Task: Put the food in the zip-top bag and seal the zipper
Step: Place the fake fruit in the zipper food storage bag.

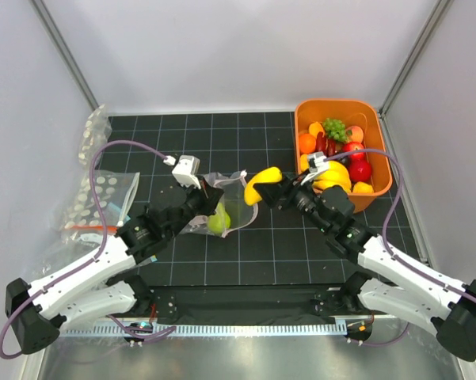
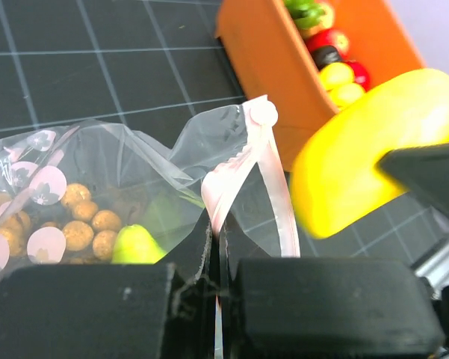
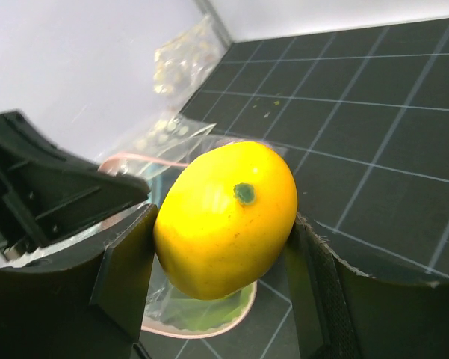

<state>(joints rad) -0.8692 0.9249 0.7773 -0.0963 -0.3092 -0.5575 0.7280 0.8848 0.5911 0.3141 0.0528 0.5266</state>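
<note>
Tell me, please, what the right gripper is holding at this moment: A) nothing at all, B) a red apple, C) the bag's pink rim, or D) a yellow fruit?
D, since the right wrist view shows the right gripper clamped on both sides of a yellow fruit.

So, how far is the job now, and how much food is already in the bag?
Done: a green piece and a brown nut cluster lie inside the zip-top bag. In hand: the left tool pinches the zipper, and the right tool holds a yellow fruit near the bag mouth. Left: that fruit, the fruits in the orange tub, then sealing.
</note>
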